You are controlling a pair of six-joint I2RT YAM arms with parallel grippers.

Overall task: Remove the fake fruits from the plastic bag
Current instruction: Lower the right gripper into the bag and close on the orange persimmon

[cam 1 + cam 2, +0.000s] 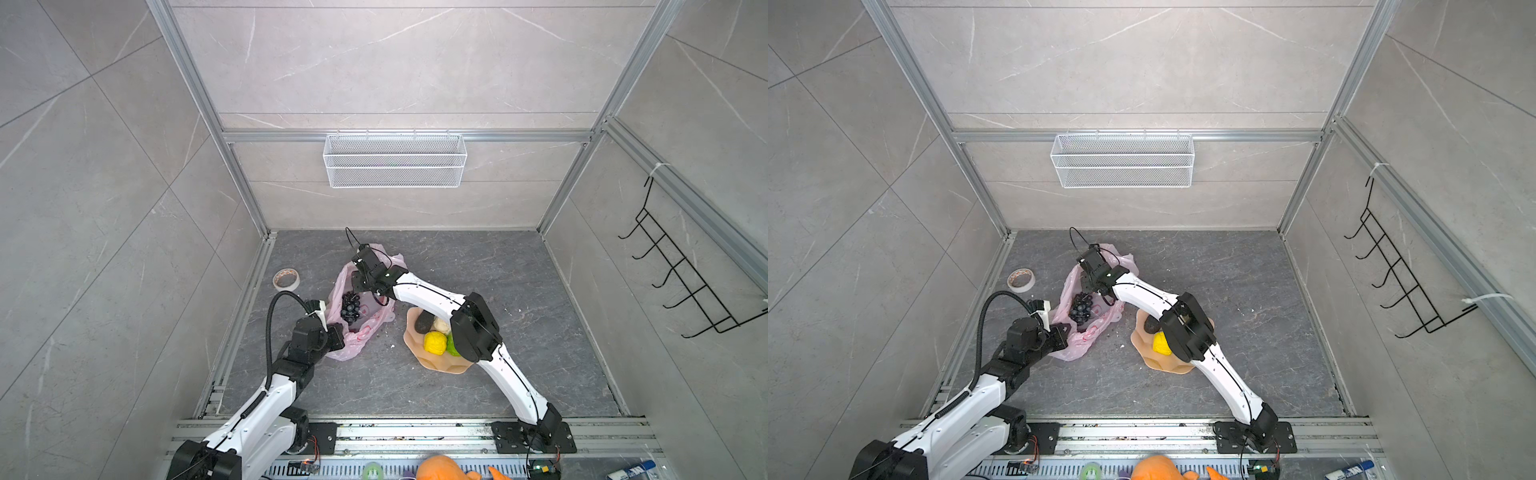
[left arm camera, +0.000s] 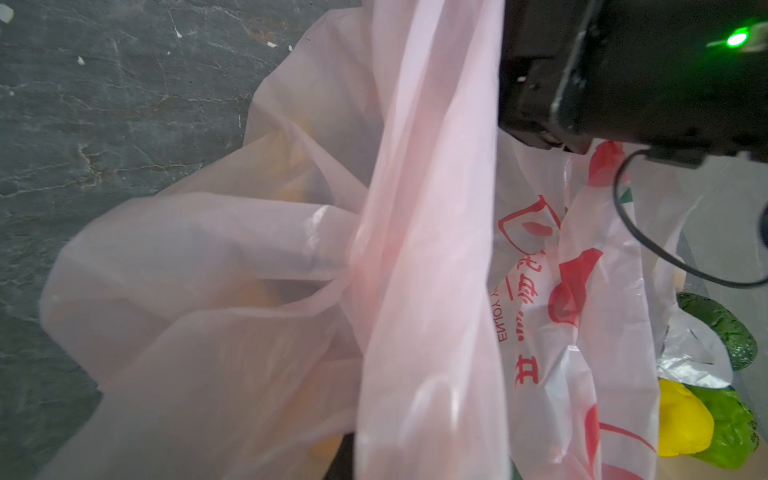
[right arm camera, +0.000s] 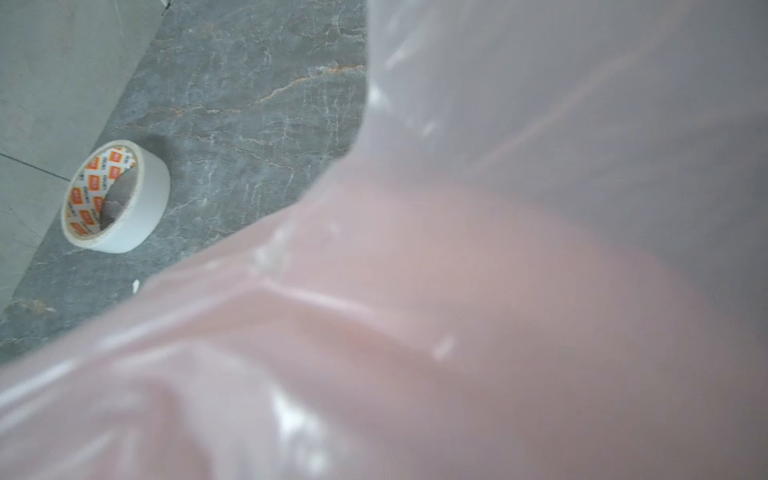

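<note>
The pink plastic bag (image 1: 365,328) (image 1: 1088,334) lies crumpled left of the middle in both top views. A black grape bunch (image 1: 350,307) (image 1: 1081,308) shows at its mouth. My right gripper (image 1: 357,291) reaches into the bag from the far side, just beyond the grapes; bag film (image 3: 457,291) hides its jaws. My left gripper (image 1: 336,334) is shut on the bag's near edge, and a taut band of film (image 2: 428,249) runs from it. On the peach plate (image 1: 440,368) lie an avocado (image 1: 424,322), a cream piece (image 1: 441,325), a lemon (image 1: 434,343) and a green fruit (image 1: 452,345). Yellowish shapes (image 2: 249,291) show through the film.
A tape roll (image 1: 286,279) (image 3: 114,197) lies left of the bag near the wall rail. A white wire basket (image 1: 395,160) hangs on the back wall and a black hook rack (image 1: 681,274) on the right wall. An orange plush toy (image 1: 444,469) sits at the front edge.
</note>
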